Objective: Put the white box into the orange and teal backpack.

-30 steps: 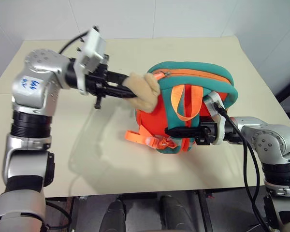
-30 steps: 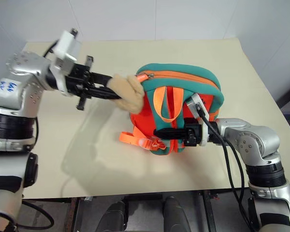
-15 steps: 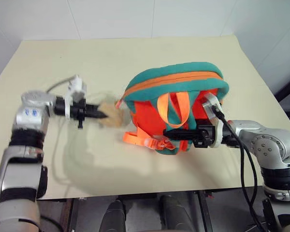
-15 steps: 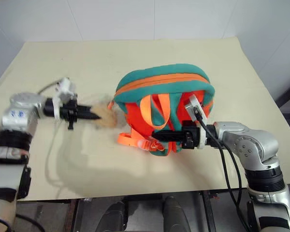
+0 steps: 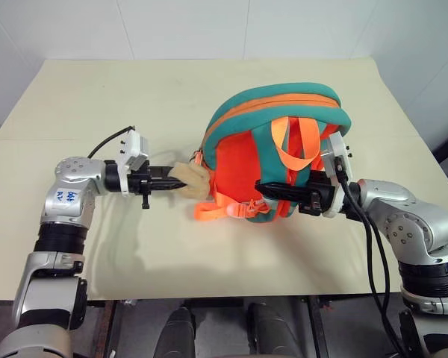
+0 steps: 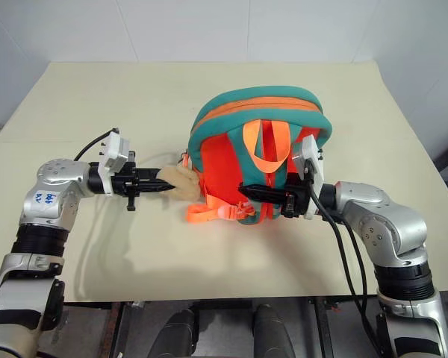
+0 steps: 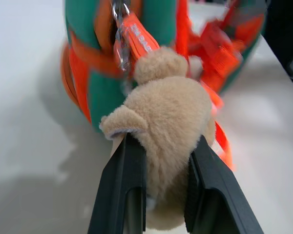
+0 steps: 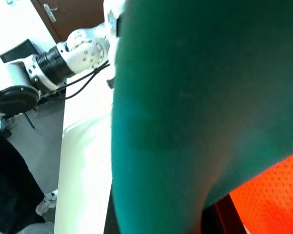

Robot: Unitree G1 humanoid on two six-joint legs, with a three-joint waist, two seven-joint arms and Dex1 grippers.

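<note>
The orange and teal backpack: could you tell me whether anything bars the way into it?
The backpack's top zipper looks shut, barring the way in; the left gripper's jaws clamp the plush toy at its end.

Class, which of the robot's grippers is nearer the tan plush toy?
Left. The left gripper is clamped on the plush toy; the right gripper grips the backpack's teal fabric.

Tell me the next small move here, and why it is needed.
Probably let go of the plush toy and draw back from the backpack. The left fingers clamp the toy, the backpack looks zipped shut, so the toy need not be held any longer.
</note>
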